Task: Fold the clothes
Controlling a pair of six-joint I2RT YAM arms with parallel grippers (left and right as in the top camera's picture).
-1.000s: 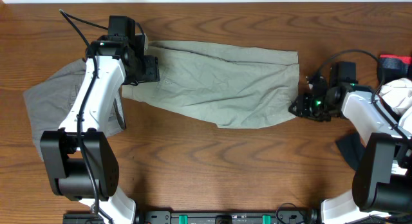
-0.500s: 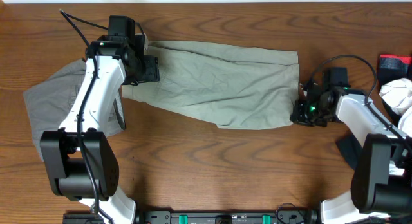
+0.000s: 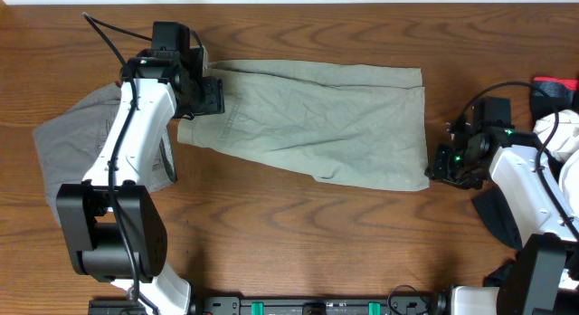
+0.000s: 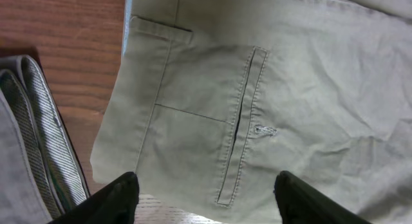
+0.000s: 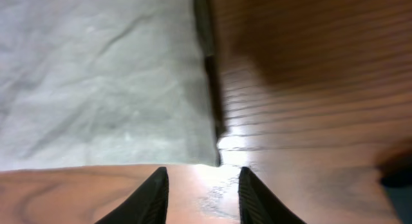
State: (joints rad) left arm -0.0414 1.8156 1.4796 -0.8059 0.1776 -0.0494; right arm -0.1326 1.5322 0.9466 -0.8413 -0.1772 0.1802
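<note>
The khaki-beige shorts lie flat across the table's far middle, folded lengthwise. Their back pocket and waistband corner show in the left wrist view. My left gripper hovers over the shorts' left end, open and empty. My right gripper is open and empty at the shorts' lower right corner, with bare table between its fingers. The darker grey shorts lie at the far left, partly under my left arm, and their striped edge shows in the left wrist view.
White and red items sit at the right edge. A dark cloth piece lies at the lower right beside my right arm. Bare wooden table fills the front.
My right gripper has moved toward the front and right, dragging the shorts' right edge outward and flatter, and has let go. The left arm has barely moved.
</note>
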